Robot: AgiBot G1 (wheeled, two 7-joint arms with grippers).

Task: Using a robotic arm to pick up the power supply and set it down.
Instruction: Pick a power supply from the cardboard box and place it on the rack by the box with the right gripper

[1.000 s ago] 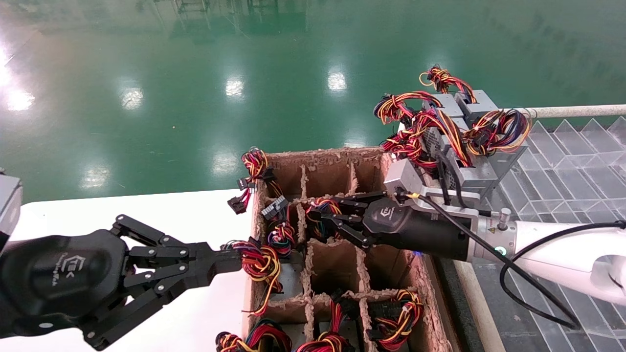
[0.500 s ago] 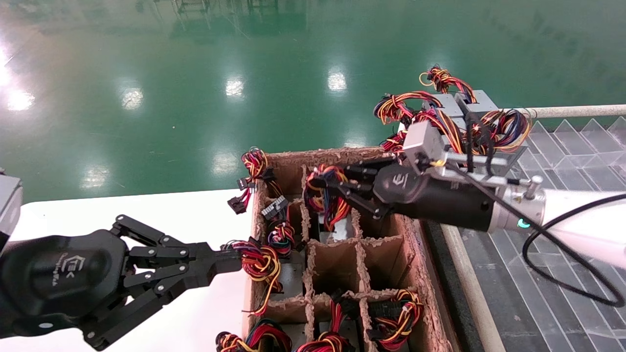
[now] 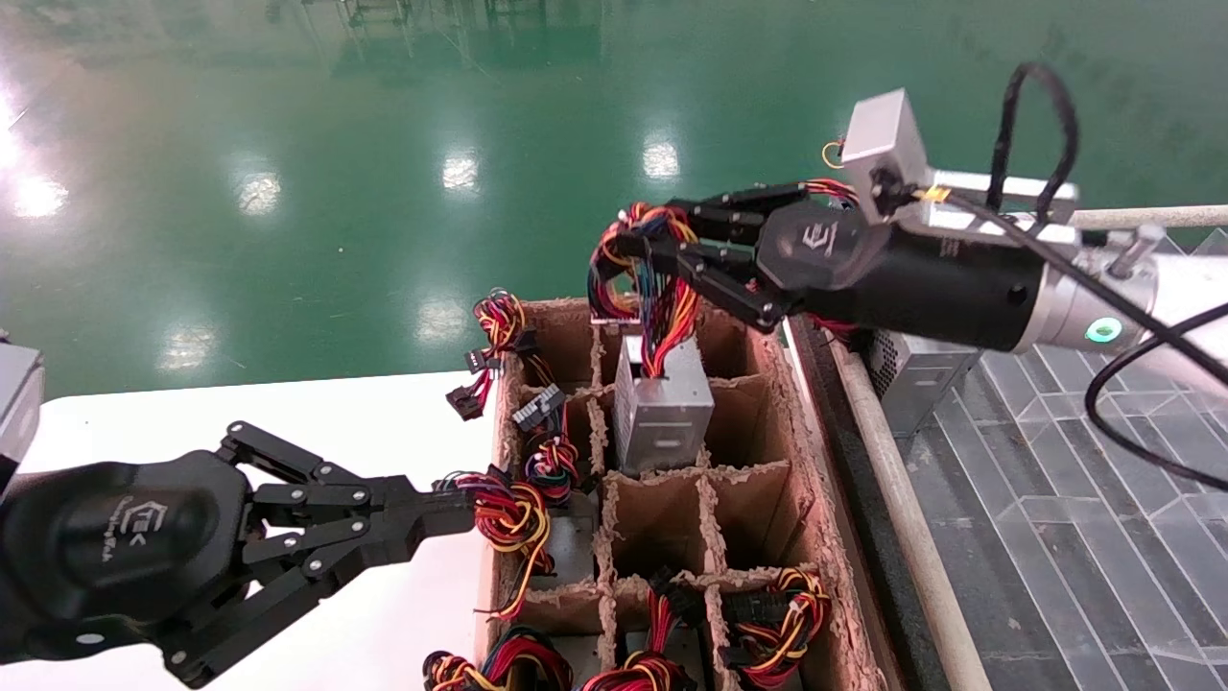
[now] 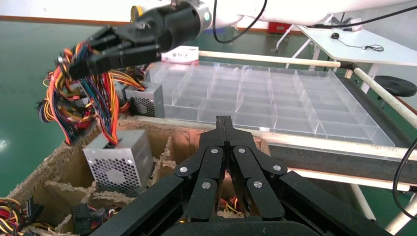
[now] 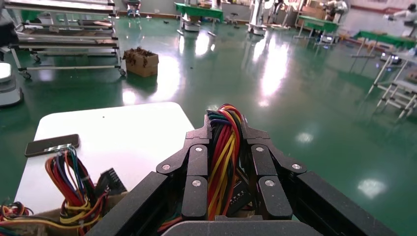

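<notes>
The right gripper [image 3: 628, 245] had its fingers [image 5: 196, 169] clenched on the wire bundle [image 3: 652, 288], and the power supply [image 3: 662, 413] hung straight below them, long axis upright, its base below the tops of the carton's [image 3: 825, 537] dividers. Open room lay toward the clear tray [image 4: 275, 98] beyond the carton wall. The left gripper [image 3: 451, 509], fingers pressed together on nothing visible, was parked at another bundle, well apart.

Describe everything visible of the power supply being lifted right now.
The power supply is a small silver-grey metal box, one face a perforated honeycomb vent. It hangs roughly upright, slightly tilted, by its red, yellow, black and blue wire bundle, on which the right pincer is shut. Its lower part sits within a cell of the brown pulp divider tray; whether it touches the cell walls cannot be told. The left pincer rests shut at the tray's near-left edge.
</notes>
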